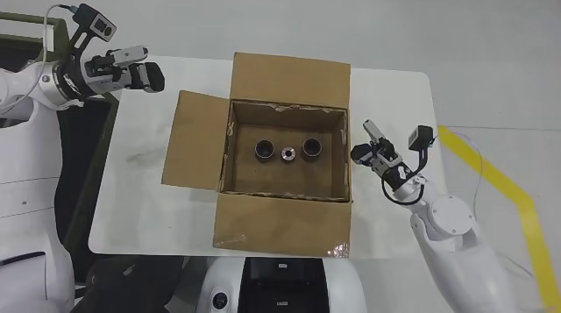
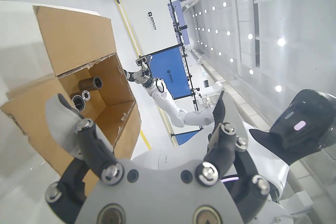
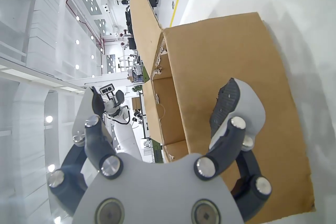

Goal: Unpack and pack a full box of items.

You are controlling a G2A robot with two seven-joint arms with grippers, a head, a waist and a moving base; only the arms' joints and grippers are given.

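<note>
An open brown cardboard box holds three metal cylinders. Left fingers and right fingers gape wide, empty.

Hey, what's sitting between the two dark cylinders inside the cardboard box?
A small silvery ring-shaped part lies between one dark cylinder and the other dark cylinder, in a row on the floor of the cardboard box. The top view shows it.

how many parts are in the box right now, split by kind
dark cylinders: 2
small silver ring: 1
total in the box: 3
</note>
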